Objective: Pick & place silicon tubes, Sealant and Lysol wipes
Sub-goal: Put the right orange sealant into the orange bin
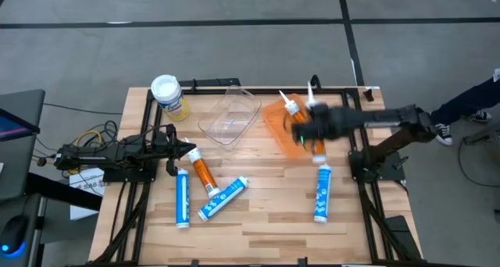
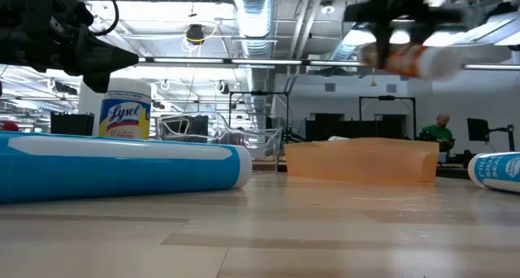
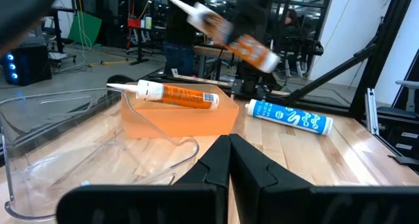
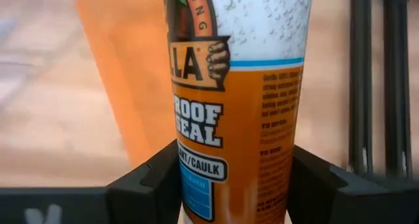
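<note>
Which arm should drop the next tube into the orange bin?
Right. The right gripper already grips an orange tube above the orange bin, which holds one tube. The left gripper sits shut across the table.

Your scene is evenly bright, lit by ceiling lights (image 2: 195, 34). The right arm (image 1: 344, 122) and its orange tube (image 2: 410, 60) smear with motion blur. Soft shadows on the worktop (image 1: 266, 212); the wrist background is out of focus.
</note>
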You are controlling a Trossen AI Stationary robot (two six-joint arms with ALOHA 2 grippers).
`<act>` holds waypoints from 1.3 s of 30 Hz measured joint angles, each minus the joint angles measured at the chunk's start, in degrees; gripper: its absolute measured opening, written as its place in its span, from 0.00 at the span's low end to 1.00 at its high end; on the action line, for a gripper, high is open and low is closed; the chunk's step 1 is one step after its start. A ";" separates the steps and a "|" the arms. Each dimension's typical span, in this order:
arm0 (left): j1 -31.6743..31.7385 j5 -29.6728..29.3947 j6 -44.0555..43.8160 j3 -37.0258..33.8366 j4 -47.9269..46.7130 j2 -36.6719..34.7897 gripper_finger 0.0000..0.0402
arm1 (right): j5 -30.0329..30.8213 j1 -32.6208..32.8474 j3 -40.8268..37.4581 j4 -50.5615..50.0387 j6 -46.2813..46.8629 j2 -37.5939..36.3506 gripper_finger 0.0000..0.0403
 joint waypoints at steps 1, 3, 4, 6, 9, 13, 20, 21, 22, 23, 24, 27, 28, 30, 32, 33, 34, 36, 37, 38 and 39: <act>-0.02 0.02 -0.01 0.00 0.00 0.00 0.00 | 0.59 -3.25 0.21 2.38 -5.16 -0.20 0.47; -0.01 0.04 -0.02 0.00 0.00 0.00 0.00 | 0.37 -9.11 0.21 7.90 -15.17 -0.11 0.47; 0.00 0.04 -0.03 0.00 0.00 0.00 0.00 | 0.14 -11.67 0.21 10.91 -19.66 0.29 0.47; 0.00 0.04 -0.03 0.00 0.00 0.00 0.00 | -0.77 -15.64 0.21 16.42 -27.93 1.46 0.47; 0.00 0.04 -0.03 0.00 0.00 0.00 0.00 | -4.17 -19.89 0.21 21.96 -37.63 4.39 0.47; 0.00 0.04 -0.17 0.00 0.00 0.00 0.00 | -5.72 -22.34 0.13 24.63 -46.68 10.01 0.47; 0.00 0.04 -1.37 0.00 0.00 0.00 0.00 | -7.57 -22.80 0.10 28.46 -54.74 18.20 0.48; -0.01 0.03 -2.06 0.00 0.00 0.00 0.00 | -7.52 -22.50 0.10 28.92 -55.08 19.16 0.48; 0.00 0.06 -2.72 0.00 0.00 0.00 0.00 | -7.50 -22.26 0.10 29.09 -55.21 20.09 0.48; 0.00 0.07 -3.11 0.00 0.00 0.00 0.00 | -7.55 -22.12 0.10 28.91 -55.27 20.93 0.48; -0.01 0.28 -3.65 0.00 0.00 0.00 0.00 | -7.55 -21.96 0.10 28.80 -55.36 21.74 0.48; -0.04 0.70 -4.27 0.00 0.00 0.00 0.00 | -7.77 -21.34 0.11 28.76 -55.27 23.89 0.48; -0.06 0.99 -4.29 0.00 0.00 0.00 0.00 | -7.75 -21.24 0.10 28.71 -55.28 24.45 0.48; -0.06 1.64 -4.25 0.00 -0.02 0.00 0.00 | -7.71 -20.82 0.10 28.73 -55.15 25.23 0.49; -0.06 2.34 -4.34 -0.02 -0.04 0.00 0.00 | -7.42 -20.39 0.10 28.44 -54.19 25.83 0.50; -0.06 2.51 -4.44 -0.02 -0.05 0.00 0.00 | -7.44 -20.24 0.10 28.06 -53.69 25.91 0.50; -0.07 2.76 -4.51 -0.02 -0.08 0.00 0.00 | -7.44 -20.00 0.10 27.61 -53.15 25.91 0.51; -0.07 3.20 -4.54 -0.02 -0.09 0.00 0.00 | -7.23 -19.57 0.10 27.50 -51.64 25.84 0.51; -0.08 3.30 -4.53 -0.02 -0.09 0.00 0.00 | -7.18 -19.35 0.10 27.04 -50.62 25.83 0.50; -0.07 3.30 -4.53 -0.02 -0.10 0.00 0.00 | -7.16 -19.16 0.10 26.10 -49.77 25.74 0.50; -0.08 3.30 -4.54 -0.02 -0.09 0.00 0.00 | -7.10 -18.89 0.10 25.02 -49.20 25.64 0.50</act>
